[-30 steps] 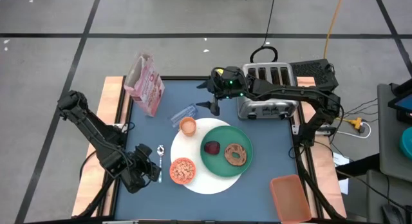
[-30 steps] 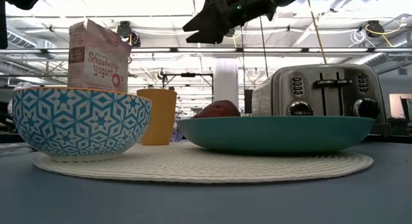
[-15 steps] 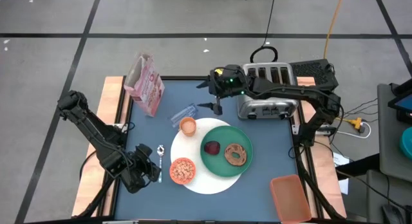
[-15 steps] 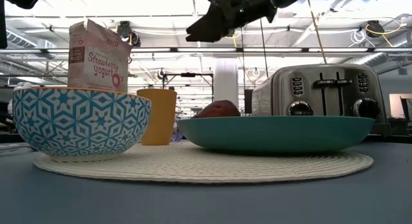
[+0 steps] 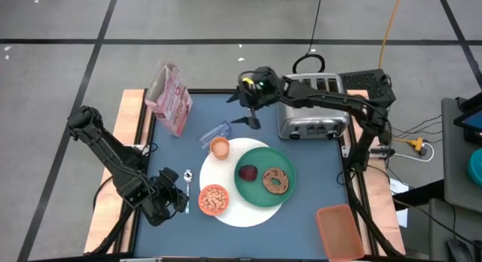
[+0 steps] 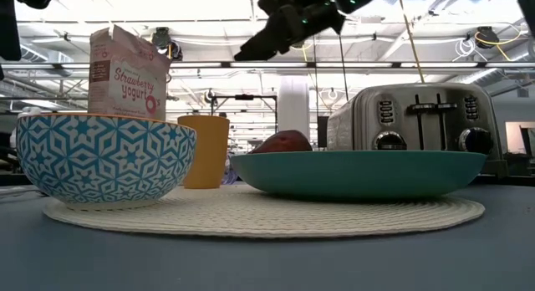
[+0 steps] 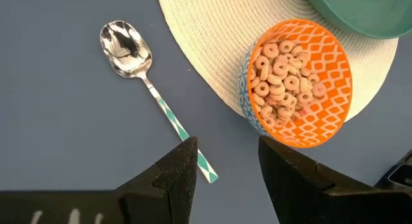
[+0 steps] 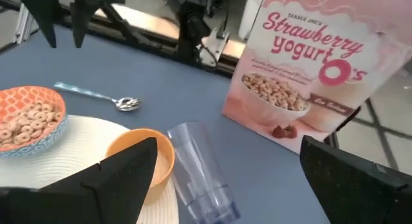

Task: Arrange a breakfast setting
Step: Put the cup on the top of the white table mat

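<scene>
Overhead, right gripper [image 5: 251, 111] hangs above table's far side, fingers spread wide, grasping nothing, beside toaster [image 5: 312, 105]. Clear glass [image 5: 215, 133] lies on its side below it, near cereal box [image 5: 170, 99]. Left gripper [image 5: 182, 195] sits low at near left, fingers part-open over spoon [image 7: 152, 90] handle, nothing held. White mat [image 5: 248, 213] carries orange cup [image 5: 219, 147], cereal bowl [image 5: 213, 199], green plate [image 5: 260, 157] with red fruit [image 5: 247, 172] and bagel [image 5: 276, 181].
</scene>
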Robot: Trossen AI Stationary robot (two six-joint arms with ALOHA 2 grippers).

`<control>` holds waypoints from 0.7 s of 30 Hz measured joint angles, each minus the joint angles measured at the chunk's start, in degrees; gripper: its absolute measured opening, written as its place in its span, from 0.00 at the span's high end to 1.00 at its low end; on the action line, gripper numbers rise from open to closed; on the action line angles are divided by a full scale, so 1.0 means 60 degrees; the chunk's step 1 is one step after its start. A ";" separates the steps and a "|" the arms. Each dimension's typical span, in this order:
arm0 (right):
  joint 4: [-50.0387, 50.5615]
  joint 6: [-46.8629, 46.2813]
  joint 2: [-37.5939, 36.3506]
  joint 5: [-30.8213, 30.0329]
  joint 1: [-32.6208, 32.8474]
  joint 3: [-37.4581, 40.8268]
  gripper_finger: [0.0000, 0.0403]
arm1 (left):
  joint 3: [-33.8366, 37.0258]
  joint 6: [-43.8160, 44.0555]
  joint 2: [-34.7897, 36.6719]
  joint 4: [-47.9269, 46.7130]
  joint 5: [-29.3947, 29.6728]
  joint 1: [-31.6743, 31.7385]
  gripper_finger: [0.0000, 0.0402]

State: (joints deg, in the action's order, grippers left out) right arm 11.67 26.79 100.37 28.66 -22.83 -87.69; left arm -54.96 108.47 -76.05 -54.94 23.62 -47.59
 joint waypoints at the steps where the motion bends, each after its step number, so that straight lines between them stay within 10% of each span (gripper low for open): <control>1: 0.0449 0.0123 0.0189 -0.0010 0.0000 -0.0422 0.08 | 0.0000 0.0000 0.0000 0.0020 0.0000 0.0000 0.58; 9: 0.3160 0.1595 0.2163 -0.0035 -0.0066 -0.2996 0.08 | 0.0000 -0.0003 -0.0001 0.0289 0.0006 -0.0001 0.58; 21: 0.3387 0.2157 0.4192 -0.0008 -0.0030 -0.3251 0.08 | 0.0000 0.0000 0.0000 0.0351 0.0015 -0.0001 0.58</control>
State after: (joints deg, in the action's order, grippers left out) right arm 31.99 39.73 125.53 28.61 -23.01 -107.20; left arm -54.96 108.47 -76.05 -52.84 23.70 -47.60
